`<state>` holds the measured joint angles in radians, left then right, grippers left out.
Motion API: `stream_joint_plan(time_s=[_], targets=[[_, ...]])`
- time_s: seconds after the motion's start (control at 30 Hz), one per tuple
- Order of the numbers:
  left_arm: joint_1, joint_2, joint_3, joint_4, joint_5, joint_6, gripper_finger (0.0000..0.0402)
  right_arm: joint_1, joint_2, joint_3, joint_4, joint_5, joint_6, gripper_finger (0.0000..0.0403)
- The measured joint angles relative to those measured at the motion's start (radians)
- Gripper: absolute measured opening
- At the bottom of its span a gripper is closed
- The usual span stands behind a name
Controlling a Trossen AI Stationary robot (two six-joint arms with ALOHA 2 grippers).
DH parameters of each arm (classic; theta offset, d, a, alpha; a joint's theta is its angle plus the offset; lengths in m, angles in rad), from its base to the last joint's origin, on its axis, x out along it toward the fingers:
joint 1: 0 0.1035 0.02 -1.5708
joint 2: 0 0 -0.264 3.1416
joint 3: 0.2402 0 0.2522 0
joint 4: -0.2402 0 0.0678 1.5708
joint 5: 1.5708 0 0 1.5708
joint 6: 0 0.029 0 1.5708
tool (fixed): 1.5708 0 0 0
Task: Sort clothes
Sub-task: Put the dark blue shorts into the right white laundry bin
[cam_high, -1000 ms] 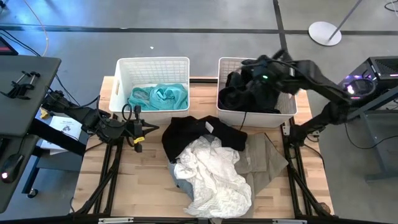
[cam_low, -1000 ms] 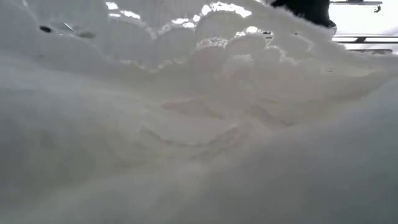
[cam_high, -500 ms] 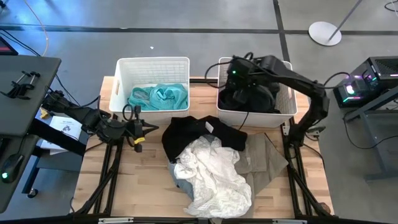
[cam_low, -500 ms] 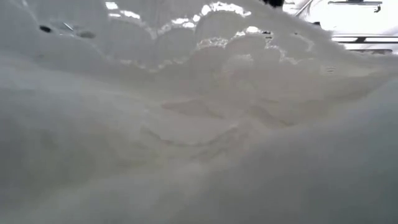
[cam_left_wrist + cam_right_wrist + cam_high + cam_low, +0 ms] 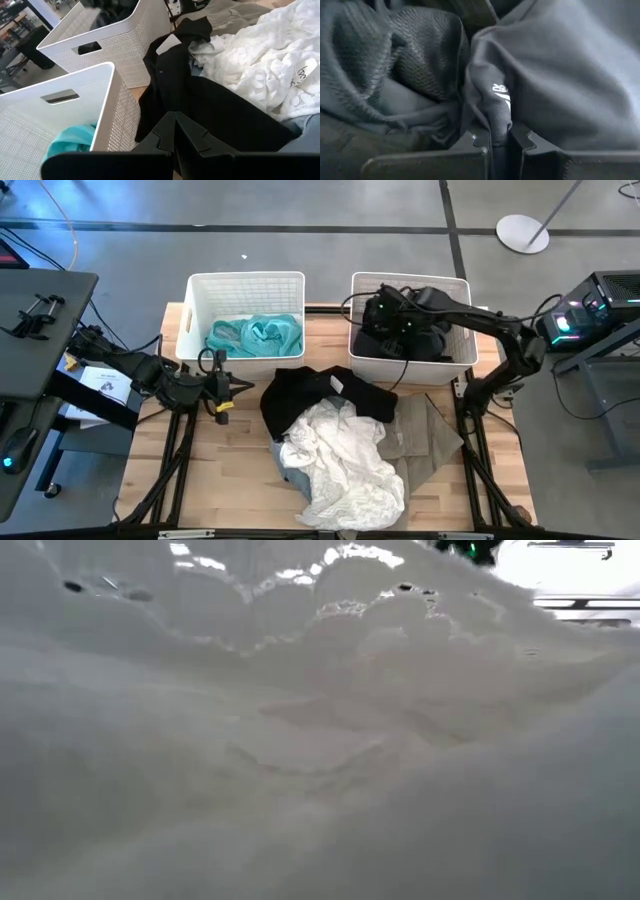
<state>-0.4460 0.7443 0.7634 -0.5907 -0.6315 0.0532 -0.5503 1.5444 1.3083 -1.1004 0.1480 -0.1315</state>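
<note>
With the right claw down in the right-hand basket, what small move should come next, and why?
Probably open the right claw and let go. It is shut on a fold of the black garment, which already lies inside the right basket among other dark clothes, so the drop looks finished. The left claw waits shut beside the table pile.

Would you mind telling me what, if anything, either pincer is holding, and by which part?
The right pincer pinches a fold of a black garment inside the right basket. The left pincer is shut on nothing.
</note>
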Motion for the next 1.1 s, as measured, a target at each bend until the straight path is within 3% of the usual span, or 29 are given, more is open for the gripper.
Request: stream_joint_plan(time_s=[0.3,0.57,0.7,0.83,1.1], targets=[[0.000,0.000,0.000,0.013,0.000,0.002,0.0000,-0.079,-0.002,-0.257,0.300,-0.108,0.001,0.0012],[0.000,0.000,0.000,0.015,0.000,0.000,0.0000,-0.087,-0.001,-0.293,0.348,-0.175,0.044,0.0067],[0.000,0.000,0.000,0.023,0.000,0.002,0.0000,-0.085,0.007,-0.197,0.214,-0.175,0.054,0.0112],[0.000,0.000,0.000,0.026,0.000,0.002,0.0000,-0.083,0.007,-0.007,0.048,-0.140,0.069,0.0141],[0.000,0.000,0.000,0.025,0.000,0.002,0.0000,0.028,0.001,0.410,-0.283,-0.125,0.162,0.0144]])
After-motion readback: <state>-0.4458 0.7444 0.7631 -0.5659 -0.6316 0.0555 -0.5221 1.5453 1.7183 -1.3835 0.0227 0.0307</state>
